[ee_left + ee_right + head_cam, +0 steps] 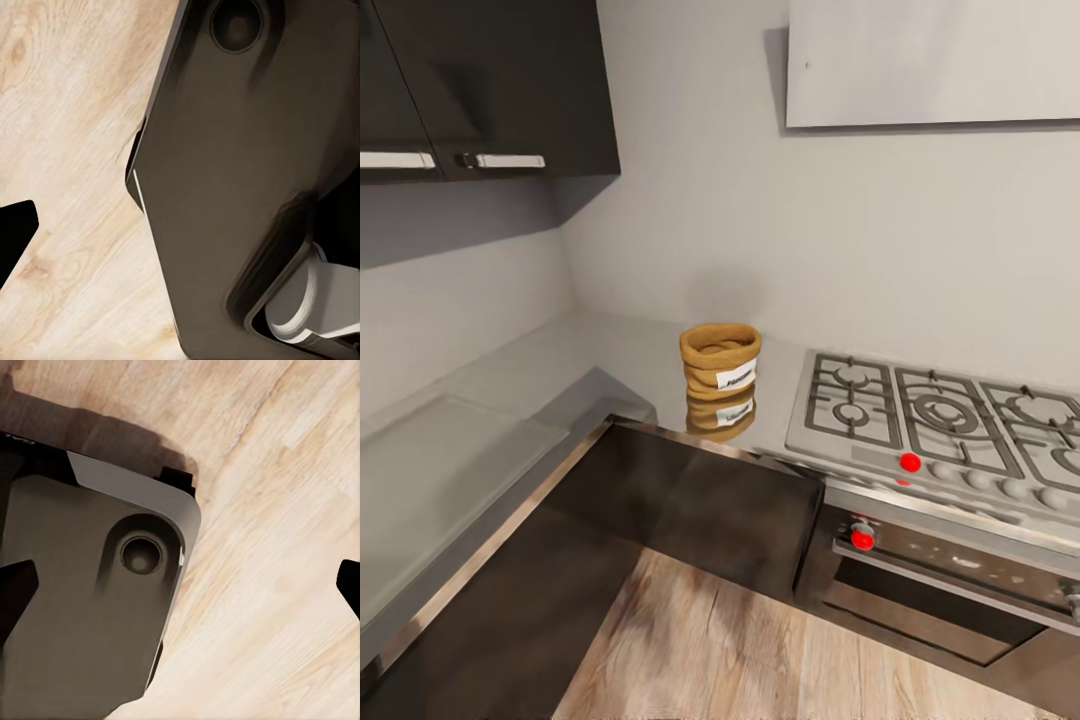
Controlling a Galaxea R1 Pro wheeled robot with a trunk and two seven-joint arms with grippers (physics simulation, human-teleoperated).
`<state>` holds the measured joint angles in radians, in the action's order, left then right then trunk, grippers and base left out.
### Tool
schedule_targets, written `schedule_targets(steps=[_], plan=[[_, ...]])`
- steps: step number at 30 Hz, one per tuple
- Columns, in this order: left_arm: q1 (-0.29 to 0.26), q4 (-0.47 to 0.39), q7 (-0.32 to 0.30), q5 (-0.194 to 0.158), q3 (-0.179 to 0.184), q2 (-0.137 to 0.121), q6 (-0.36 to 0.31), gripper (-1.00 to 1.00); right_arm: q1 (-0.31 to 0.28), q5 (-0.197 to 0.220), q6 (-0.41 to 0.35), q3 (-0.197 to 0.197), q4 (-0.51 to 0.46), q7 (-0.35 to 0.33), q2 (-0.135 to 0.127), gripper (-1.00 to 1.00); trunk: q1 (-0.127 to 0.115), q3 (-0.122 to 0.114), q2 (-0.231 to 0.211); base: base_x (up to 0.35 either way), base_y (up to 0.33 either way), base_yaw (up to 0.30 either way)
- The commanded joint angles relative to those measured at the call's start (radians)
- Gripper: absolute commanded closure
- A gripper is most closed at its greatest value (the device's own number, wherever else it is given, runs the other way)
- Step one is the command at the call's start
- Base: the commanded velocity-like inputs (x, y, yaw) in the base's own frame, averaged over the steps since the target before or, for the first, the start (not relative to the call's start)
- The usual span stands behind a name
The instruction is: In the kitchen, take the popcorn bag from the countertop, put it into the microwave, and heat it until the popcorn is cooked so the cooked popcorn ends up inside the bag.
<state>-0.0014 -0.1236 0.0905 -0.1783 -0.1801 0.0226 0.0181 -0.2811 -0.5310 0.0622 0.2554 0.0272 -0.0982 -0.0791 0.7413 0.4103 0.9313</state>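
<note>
The popcorn bag (pixel 720 362), a small tan cloth sack with a rolled rim and a white label, stands upright on the silver-grey countertop (pixel 630 360) near the inner corner, just left of the gas hob (pixel 930 415). Its reflection shows on the worktop in front of it. The popcorn inside is hidden, and the microwave is out of view. In the right wrist view, the right gripper (pixel 180 592) is open, its dark fingertips (pixel 15 592) at opposite edges, empty over the wood floor. One fingertip (pixel 15 240) of the left gripper (pixel 180 240) sits far out at the edge, open and empty.
The worktop runs in an L, with a long section (pixel 440 470) along the left wall. Dark upper cabinets (pixel 480 90) hang over it. An oven (pixel 950 590) with one red knob (pixel 862 538) sits under the hob. Both wrist views look down on the robot's dark base (pixel 247 187) and pale wood floor (pixel 760 650).
</note>
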Motion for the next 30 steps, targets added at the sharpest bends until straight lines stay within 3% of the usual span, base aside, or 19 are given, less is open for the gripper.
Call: schedule_targets(steps=[1,12,16,30], plan=[[0.000,-0.001,0.002,-0.010,0.001,0.000,0.002,-1.00,-0.001,-0.007,0.005,0.008,0.003,-0.002,-0.001,-1.00,0.000,0.003,0.001,0.000,0.000,0.000],[0.000,-0.001,0.002,-0.010,0.001,0.000,0.002,-1.00,-0.001,-0.007,0.005,0.008,0.003,-0.002,-0.001,-1.00,0.000,0.020,0.001,0.000,0.000,0.000],[0.000,0.002,0.002,-0.009,0.001,0.001,0.002,-1.00,-0.001,-0.007,0.005,0.008,0.003,-0.002,-0.001,-1.00,-0.015,0.014,-0.027,0.000,0.000,0.000],[0.000,-0.005,0.003,-0.010,0.001,0.000,0.002,-1.00,-0.001,-0.008,0.005,0.008,0.002,-0.003,-0.001,-1.00,-0.015,0.018,-0.027,0.000,0.000,0.000]])
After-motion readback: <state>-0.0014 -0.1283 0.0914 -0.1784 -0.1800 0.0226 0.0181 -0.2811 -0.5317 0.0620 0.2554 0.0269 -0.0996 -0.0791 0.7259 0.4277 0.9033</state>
